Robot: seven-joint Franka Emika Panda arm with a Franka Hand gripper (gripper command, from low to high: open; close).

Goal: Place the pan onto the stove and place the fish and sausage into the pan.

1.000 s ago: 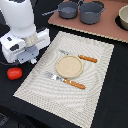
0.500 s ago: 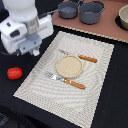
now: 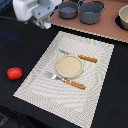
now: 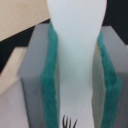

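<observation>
Above dark tabletop [image 3: 30, 55], green-padded fingers [image 4: 49, 75] press closed against the white fish [image 4: 76, 60].

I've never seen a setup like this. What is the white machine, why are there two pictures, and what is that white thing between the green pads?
The white machine is a robot arm ending in a pincer. One picture comes from a camera off to the side; the other from a camera on the arm's wrist, looking down between the green pads. Those pads are shut on a small white toy fish. On the dark table lies a striped placemat with a plate, a fork and a knife. A red toy tomato sits beside it. At the back, a pinkish stove board carries a small pan and a bigger pot.
</observation>
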